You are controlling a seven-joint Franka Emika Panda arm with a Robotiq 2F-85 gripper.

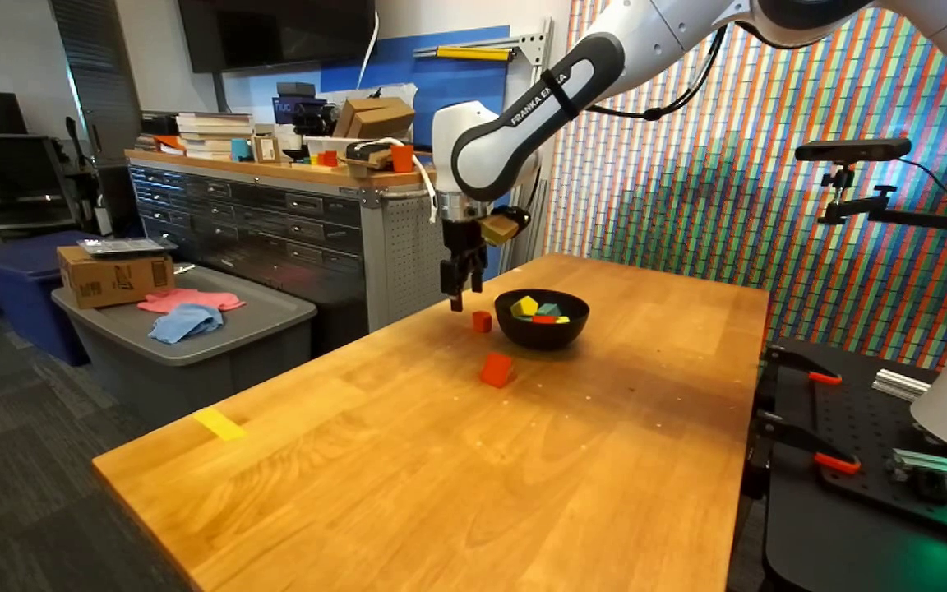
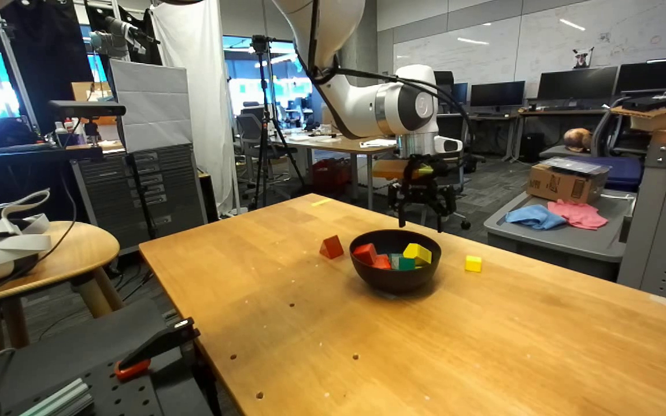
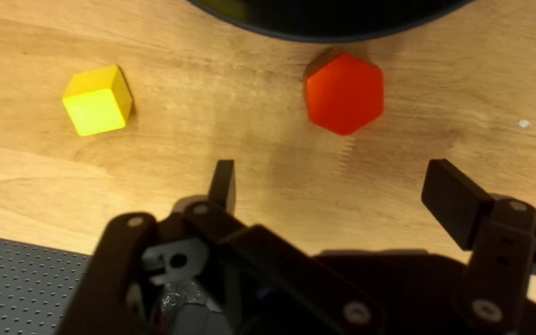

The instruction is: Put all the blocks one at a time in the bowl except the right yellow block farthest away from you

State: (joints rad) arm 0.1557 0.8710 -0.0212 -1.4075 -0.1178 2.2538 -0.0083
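My end effector hangs empty, fingers wide apart, near the bowl, presumably placed to collect the red hexagonal block.

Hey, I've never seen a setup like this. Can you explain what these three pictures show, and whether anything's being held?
The machine is a white, jointed robot arm ending in a black two-fingered gripper, which works a bit like a hand. Two pictures are exterior views, from cameras apart from the robot in different places. The wrist view comes from a camera on the arm itself, looking down past the gripper.

On the brown wooden table stands a round black bowl holding red, yellow and green blocks. Outside it lie a red six-sided block, a red wedge-shaped block and a small yellow cube.

Nothing is held: the gripper is open, its two sides well apart.
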